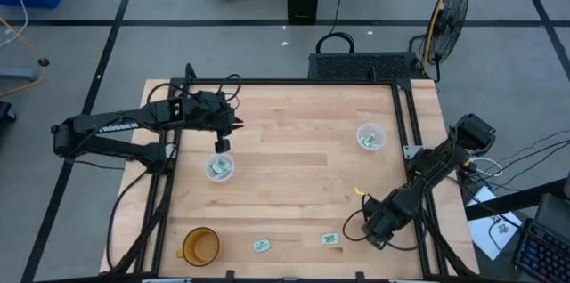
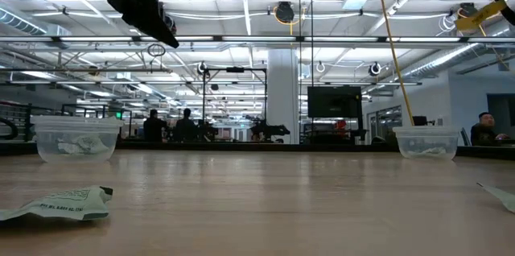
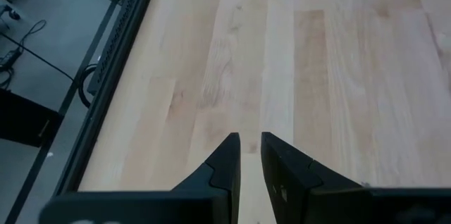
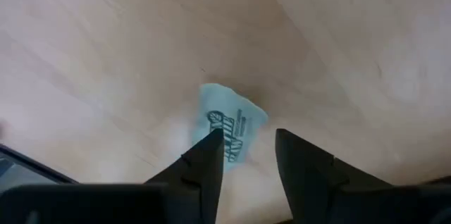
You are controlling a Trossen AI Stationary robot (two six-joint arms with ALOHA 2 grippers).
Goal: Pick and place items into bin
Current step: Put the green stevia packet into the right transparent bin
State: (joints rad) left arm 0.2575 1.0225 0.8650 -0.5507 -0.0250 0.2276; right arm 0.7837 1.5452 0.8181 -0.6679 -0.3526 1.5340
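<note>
The right end effector (image 4: 246,157) hangs low over the near right part of the wooden counter (image 1: 294,158), its fingers spread apart just above a pale green packet (image 4: 229,129) lying flat. The left end effector (image 3: 250,157) sits high above the counter beyond the left clear bin (image 1: 221,167), fingers nearly pressed together, pinching nothing. That bin holds packets, as does the right clear bin (image 1: 370,136). Another packet (image 1: 262,246) lies near the front edge, beside an orange cup (image 1: 201,246).
</note>
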